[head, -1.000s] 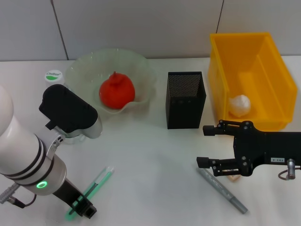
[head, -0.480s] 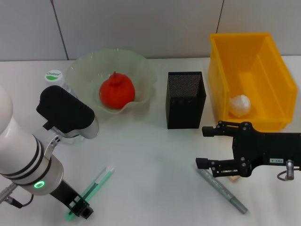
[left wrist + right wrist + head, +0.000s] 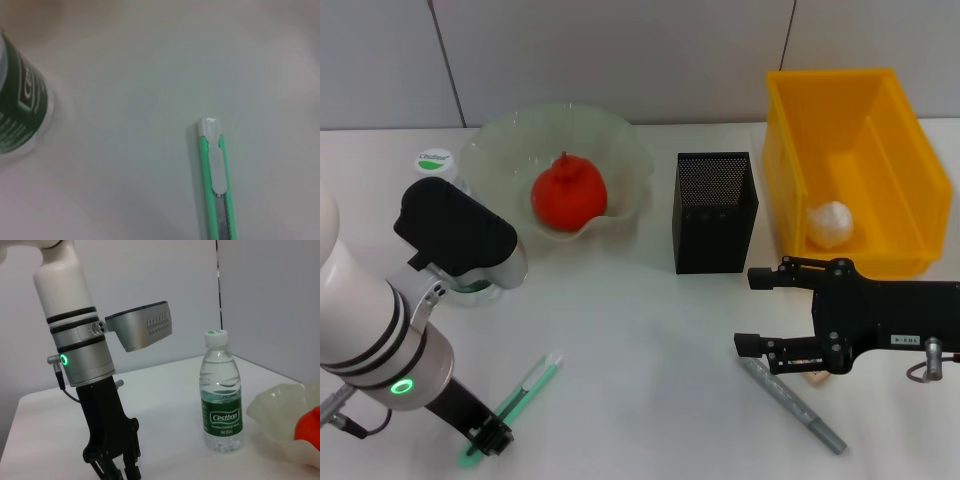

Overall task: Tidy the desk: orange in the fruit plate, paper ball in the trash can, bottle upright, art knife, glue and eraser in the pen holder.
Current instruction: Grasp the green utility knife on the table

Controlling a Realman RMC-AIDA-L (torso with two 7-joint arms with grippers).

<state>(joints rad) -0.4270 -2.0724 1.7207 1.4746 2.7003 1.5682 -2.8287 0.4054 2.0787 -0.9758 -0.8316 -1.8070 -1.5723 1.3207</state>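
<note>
The orange (image 3: 568, 194) lies in the glass fruit plate (image 3: 620, 150). The paper ball (image 3: 828, 222) lies in the yellow bin (image 3: 790, 150). The bottle (image 3: 436, 163) stands upright behind my left arm and also shows in the right wrist view (image 3: 221, 392). The green art knife (image 3: 534, 384) lies flat on the table and shows in the left wrist view (image 3: 217, 175). My left gripper (image 3: 488, 438) is low over the knife's near end. My right gripper (image 3: 748, 310) is open above a grey glue pen (image 3: 790, 402). A small eraser (image 3: 815, 378) lies beside the pen, partly hidden under the gripper.
The black mesh pen holder (image 3: 715, 210) stands upright between the plate and the bin. The right wrist view shows my left arm's gripper (image 3: 114, 471) near the table, with the plate (image 3: 280, 410) to the right of the bottle. A grey wall closes the back.
My left arm has shifted a little to the left and toward the back. My right gripper has crept slightly left. The knife and pen have not moved.
</note>
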